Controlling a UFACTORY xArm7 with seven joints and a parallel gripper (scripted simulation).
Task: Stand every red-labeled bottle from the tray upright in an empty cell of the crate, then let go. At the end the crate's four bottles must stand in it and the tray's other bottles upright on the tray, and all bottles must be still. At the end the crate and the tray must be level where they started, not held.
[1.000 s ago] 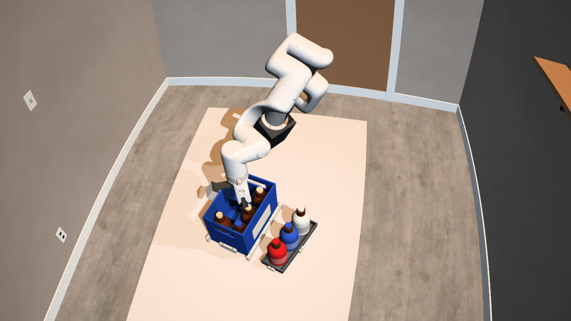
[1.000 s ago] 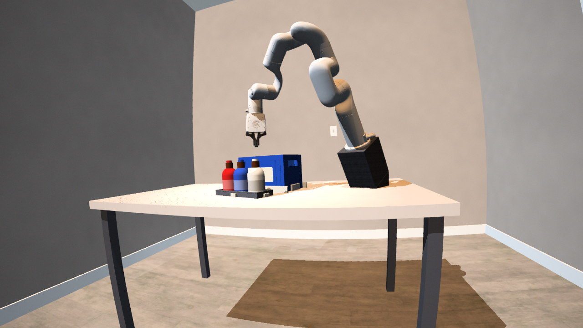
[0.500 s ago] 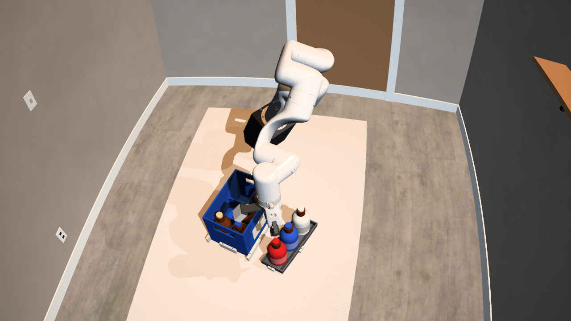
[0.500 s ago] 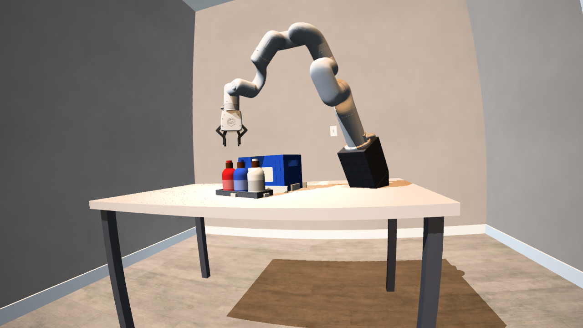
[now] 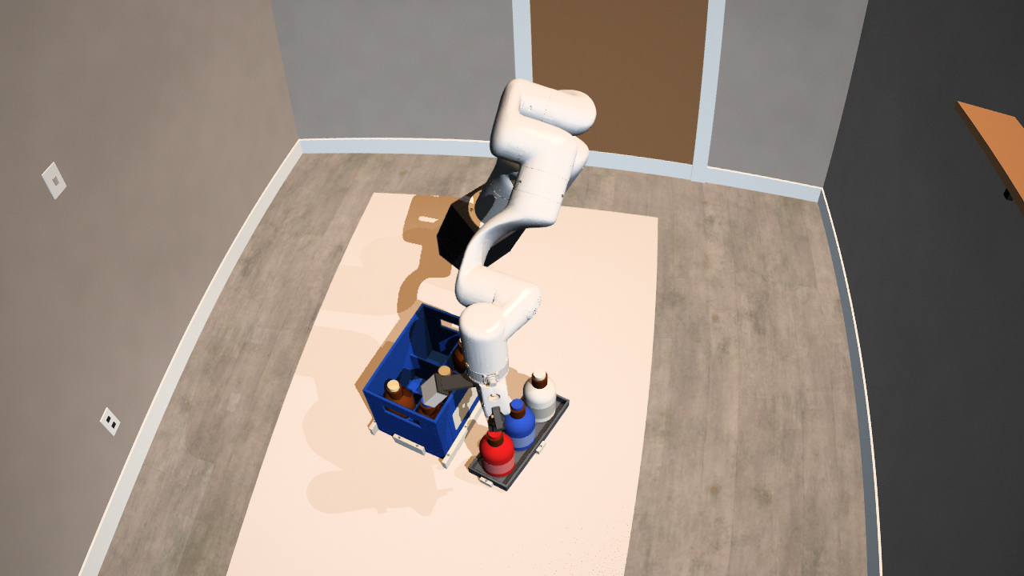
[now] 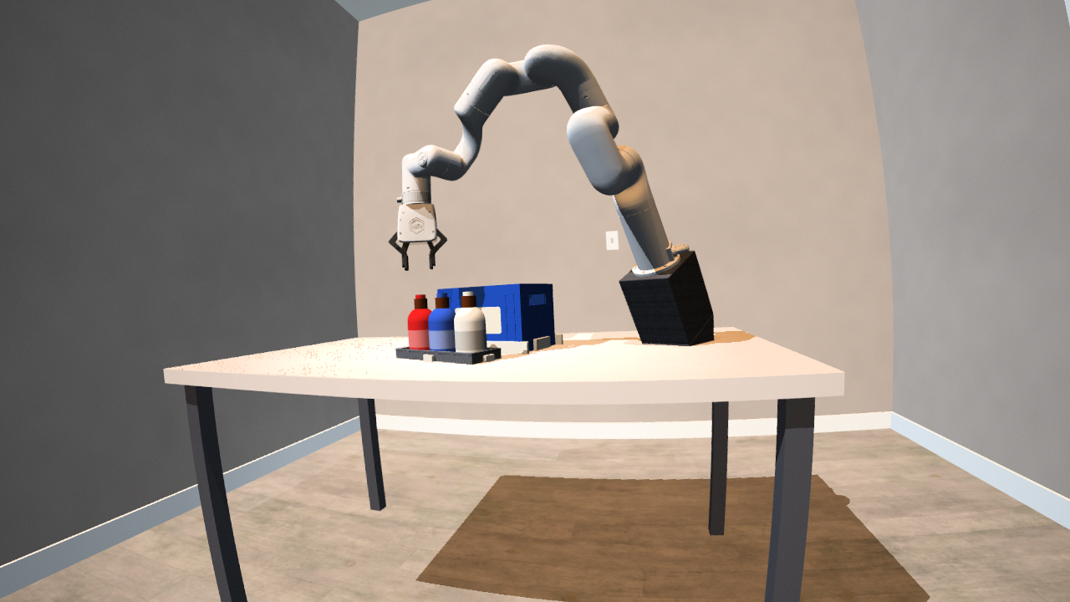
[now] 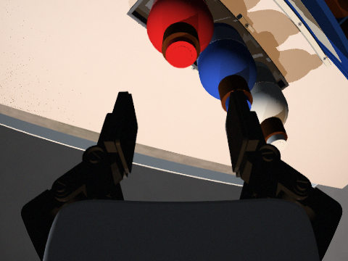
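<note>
On the pale table (image 6: pixel 673 374) sat the blue plastic crate (image 6: pixel 516 310) beside the dark flat tray (image 6: pixel 449 356). The red-labeled bottle (image 6: pixel 419 323) stood on it, under the black two-fingered claw (image 6: pixel 417 257), spread wide, holding nothing.

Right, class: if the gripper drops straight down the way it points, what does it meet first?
Probably the red bottle on the tray; the open gripper hangs roughly above it, though depth is unclear.

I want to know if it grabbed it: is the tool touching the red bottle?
Apart. The exterior view shows the open tool hanging above the red bottle.
</note>
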